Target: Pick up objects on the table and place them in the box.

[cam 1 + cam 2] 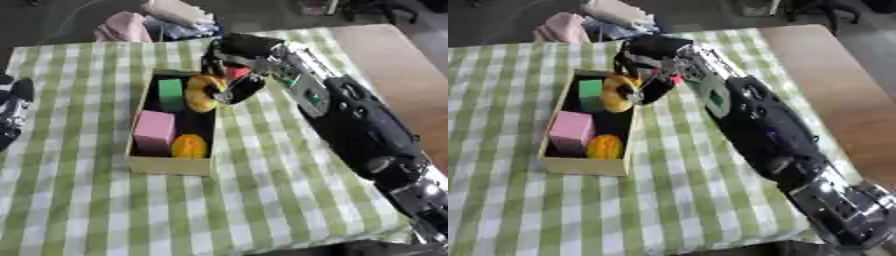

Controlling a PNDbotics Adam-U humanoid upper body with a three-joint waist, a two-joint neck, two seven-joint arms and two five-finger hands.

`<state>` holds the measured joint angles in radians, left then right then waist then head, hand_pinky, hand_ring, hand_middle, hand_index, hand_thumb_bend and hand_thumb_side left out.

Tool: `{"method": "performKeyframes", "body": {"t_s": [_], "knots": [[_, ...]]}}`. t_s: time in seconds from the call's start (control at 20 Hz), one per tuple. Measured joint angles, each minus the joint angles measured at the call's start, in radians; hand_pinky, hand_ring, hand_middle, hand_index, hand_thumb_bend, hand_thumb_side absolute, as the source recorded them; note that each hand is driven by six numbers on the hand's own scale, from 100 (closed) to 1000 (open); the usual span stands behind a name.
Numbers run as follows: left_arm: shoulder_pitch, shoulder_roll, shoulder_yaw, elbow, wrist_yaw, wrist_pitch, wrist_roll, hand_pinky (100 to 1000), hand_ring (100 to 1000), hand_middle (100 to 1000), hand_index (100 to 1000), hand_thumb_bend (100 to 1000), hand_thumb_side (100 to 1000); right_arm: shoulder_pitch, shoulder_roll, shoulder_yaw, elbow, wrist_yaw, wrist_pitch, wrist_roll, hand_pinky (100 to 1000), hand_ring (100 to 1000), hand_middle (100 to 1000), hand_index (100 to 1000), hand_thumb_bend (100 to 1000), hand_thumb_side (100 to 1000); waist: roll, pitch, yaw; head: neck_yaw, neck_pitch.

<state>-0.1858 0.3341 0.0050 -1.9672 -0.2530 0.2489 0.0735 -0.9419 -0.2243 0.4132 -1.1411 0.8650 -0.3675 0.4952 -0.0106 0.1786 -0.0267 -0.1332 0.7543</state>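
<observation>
right hand [234, 75] over box [171, 165] far right rim, fingers curled round yellow ball [202, 92], green block [171, 94], pink block [155, 128], orange ball [189, 146] inside box, left hand [12, 107] idle at left edge, fingers unclear, checked cloth [262, 190] underneath

The box [171, 165] is a shallow tan cardboard tray with a dark inside, sitting long-ways and slightly askew. Inside: a green block [171, 93] near the far end, a pink block [155, 128] in the middle-left, and a round orange thing [189, 146] at the near end, right beside the pink one. A yellow ball is over the box's right wall at the far end, with a small red thing [237, 72] just beyond it.
</observation>
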Motion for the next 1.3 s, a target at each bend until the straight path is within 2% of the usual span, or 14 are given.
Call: {"method": "performKeyframes", "body": {"t_s": [0.2,0.25,0.4,0.5,0.55,0.8,0.9,1.05,1.2,1.25,1.3], "knots": [[-0.001,0.0,0.001,0.0,0.0,-0.002,-0.002,805,671,689,827,361,572,0.001,0.017,0.012,-0.001,0.05,-0.019,0.023,793,740,727,891,100,268,0.0,0.0,0.0,-0.001,0.0],[-0.001,0.0,0.001,0.0,0.0,-0.002,-0.003,805,672,690,828,361,572,0.001,0.018,0.013,-0.003,0.061,-0.019,0.024,790,743,750,913,100,374,0.0,0.0,0.0,-0.001,0.0],[-0.001,0.0,0.003,0.0,-0.001,-0.001,-0.004,799,665,683,825,390,566,0.002,0.018,0.013,-0.006,0.071,-0.012,0.018,785,747,776,931,100,480,0.0,0.001,-0.002,-0.001,0.0],[-0.001,0.0,0.005,0.0,-0.002,0.0,-0.003,799,665,683,825,393,564,0.005,0.016,0.006,-0.007,0.057,0.001,0.011,772,734,763,924,100,420,0.0,0.001,-0.003,-0.001,0.0],[-0.001,0.0,0.005,0.0,-0.002,0.002,-0.001,798,664,682,824,396,562,0.006,0.012,-0.002,-0.007,0.04,0.011,0.006,769,730,756,920,100,351,0.0,0.001,-0.003,-0.001,0.0],[-0.005,0.0,0.007,0.0,-0.002,0.008,0.01,795,661,680,828,406,558,-0.003,-0.051,-0.08,0.017,-0.076,0.086,-0.016,758,727,764,928,100,305,0.0,0.001,0.006,-0.001,0.0],[-0.006,0.0,0.009,0.0,-0.001,0.01,0.014,795,661,679,828,408,559,-0.017,-0.082,-0.126,0.058,-0.116,0.128,-0.033,766,748,803,939,100,290,0.0,0.004,0.014,-0.001,-0.005],[-0.009,0.0,0.009,0.0,0.0,0.009,0.014,795,660,678,828,411,560,-0.04,-0.124,-0.195,0.139,-0.136,0.194,-0.083,790,799,872,950,100,206,0.0,0.007,0.029,-0.003,-0.011],[-0.01,0.0,0.007,0.001,0.001,0.009,0.013,795,660,678,828,412,561,-0.057,-0.155,-0.253,0.222,-0.133,0.246,-0.158,816,849,912,964,100,262,0.0,0.011,0.048,-0.011,-0.019],[-0.011,0.0,0.005,0.001,0.001,0.01,0.012,795,660,678,828,413,564,-0.062,-0.161,-0.268,0.251,-0.131,0.26,-0.184,823,869,921,968,100,317,0.0,0.013,0.054,-0.014,-0.021],[-0.011,0.0,0.003,0.001,0.001,0.009,0.009,795,660,678,828,413,564,-0.064,-0.164,-0.284,0.279,-0.127,0.274,-0.21,824,871,921,968,100,334,0.0,0.013,0.062,-0.018,-0.024]]}}
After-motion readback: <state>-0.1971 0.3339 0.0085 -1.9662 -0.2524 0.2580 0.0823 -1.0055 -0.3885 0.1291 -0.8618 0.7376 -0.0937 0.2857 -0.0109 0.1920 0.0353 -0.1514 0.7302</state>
